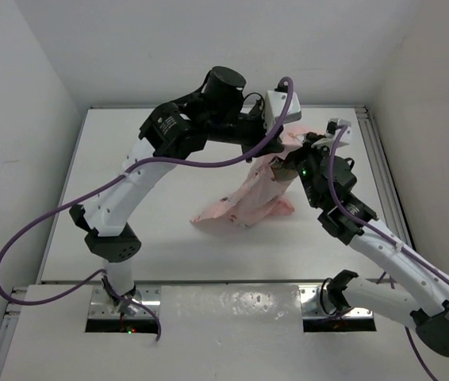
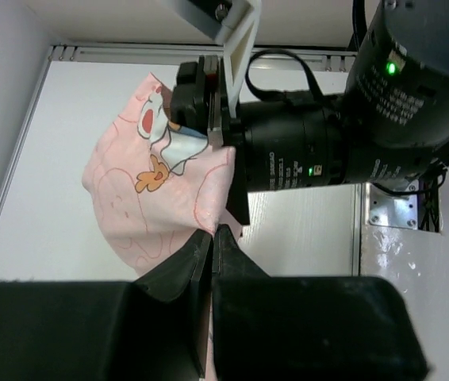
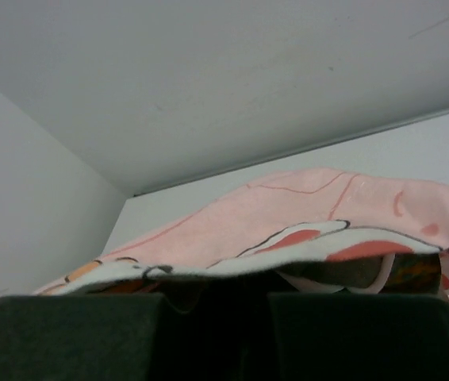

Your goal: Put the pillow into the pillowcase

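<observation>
The pink pillowcase (image 1: 244,202) with cartoon prints hangs between my two grippers, its lower end resting on the table. My left gripper (image 2: 211,232) is shut on one edge of it (image 2: 153,198). It sits under the wrist in the top view (image 1: 270,155). My right gripper (image 1: 288,168) is at the pillowcase's opening; the hem lies over its fingers (image 2: 197,99), not between them. In the right wrist view the pillowcase (image 3: 288,222) drapes over my right gripper (image 3: 212,298). The olive pillow does not show clearly; it is hidden.
The white table (image 1: 145,230) has a raised rail along its right side (image 1: 379,167) and back edge. White walls close in left, back and right. The two arms' wrists crowd together above the table's back right part.
</observation>
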You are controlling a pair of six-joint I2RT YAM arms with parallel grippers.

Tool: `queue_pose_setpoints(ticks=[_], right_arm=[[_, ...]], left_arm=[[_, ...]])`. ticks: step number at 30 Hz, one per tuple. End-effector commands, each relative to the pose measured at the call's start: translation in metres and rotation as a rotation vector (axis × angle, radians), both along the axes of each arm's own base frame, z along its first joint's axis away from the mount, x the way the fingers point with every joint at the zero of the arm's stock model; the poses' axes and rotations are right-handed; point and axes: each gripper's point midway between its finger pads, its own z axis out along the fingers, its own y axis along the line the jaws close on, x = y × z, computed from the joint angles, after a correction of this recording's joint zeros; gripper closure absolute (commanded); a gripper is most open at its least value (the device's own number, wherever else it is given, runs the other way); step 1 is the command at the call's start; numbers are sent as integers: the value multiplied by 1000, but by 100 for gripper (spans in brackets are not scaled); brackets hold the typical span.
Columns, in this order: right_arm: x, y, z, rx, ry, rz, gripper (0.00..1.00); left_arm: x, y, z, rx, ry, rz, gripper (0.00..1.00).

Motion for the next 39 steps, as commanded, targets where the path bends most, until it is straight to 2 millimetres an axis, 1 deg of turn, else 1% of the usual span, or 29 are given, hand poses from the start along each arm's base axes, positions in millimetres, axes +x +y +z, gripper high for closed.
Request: queue_pose_setpoints(ticks=[1, 3, 4, 5, 6, 7, 8, 9, 10, 11, 12, 13, 14, 16, 19, 22, 24, 25, 26, 29, 30, 31, 32, 34, 35, 37, 38, 39], right_arm=[[4, 20, -23, -79, 70, 39, 90], [7, 26, -45, -142, 138, 57, 73], [7, 27, -70, -213, 218, 63, 67], [6, 27, -73, -247, 244, 69, 60], [5, 25, -78, -270, 267, 66, 43], [4, 19, -82, -308, 288, 59, 38], [2, 19, -83, -316, 292, 74, 34], [2, 15, -83, -335, 290, 85, 28], [0, 15, -80, -325, 285, 101, 25], [-5, 17, -73, -340, 266, 151, 23], [-6, 15, -69, -349, 261, 161, 22], [-7, 9, -67, -381, 268, 164, 21], [-11, 9, -63, -390, 264, 190, 20], [-13, 1, -61, -440, 281, 205, 19], [-20, -9, -56, -467, 303, 234, 18], [-24, -17, -49, -461, 315, 261, 16], [-24, -26, -43, -459, 326, 244, 12], [-24, -28, -41, -461, 329, 241, 8], [-23, -34, -38, -459, 334, 225, 2], [-23, -40, -27, -441, 339, 204, 1], [-23, -43, -20, -423, 338, 190, 1], [-23, -45, -16, -412, 336, 182, 1], [-23, -48, -11, -397, 329, 166, 1], [-23, -54, -5, -368, 324, 136, 1], [-21, -63, -4, -360, 327, 99, 1], [-19, -71, -8, -327, 347, 58, 1], [-15, -78, -16, -313, 367, 31, 1], [-12, -80, -20, -280, 376, 22, 1]], left_arm=[[-20, -4, 87, -255, -129, -52, 100], [-9, 2, 92, -274, -115, -8, 100], [-5, 3, 91, -272, -108, 7, 100], [0, 5, 88, -263, -104, 26, 100], [7, 8, 86, -255, -110, 63, 100], [11, 12, 86, -252, -114, 83, 100], [17, 13, 81, -239, -109, 101, 100], [23, 16, 79, -234, -106, 133, 100], [28, 18, 78, -232, -110, 152, 100], [32, 21, 79, -231, -114, 175, 100], [39, 24, 77, -224, -121, 209, 100], [42, 28, 78, -222, -125, 226, 100], [44, 28, 76, -215, -125, 231, 100], [47, 33, 75, -204, -137, 239, 100], [48, 38, 73, -188, -144, 253, 100], [48, 39, 69, -172, -152, 254, 100], [44, 39, 69, -168, -153, 234, 100], [42, 39, 66, -159, -149, 222, 100], [37, 37, 64, -157, -142, 188, 100], [30, 35, 51, -118, -132, 137, 100], [28, 36, 48, -106, -136, 126, 100], [26, 35, 41, -88, -128, 113, 100], [22, 34, 37, -81, -119, 84, 100], [15, 34, 28, -55, -117, 41, 100], [10, 33, 27, -55, -112, 14, 100], [4, 32, 23, -45, -105, -16, 100], [3, 32, 22, -43, -103, -21, 100], [3, 31, 21, -41, -101, -26, 100]])
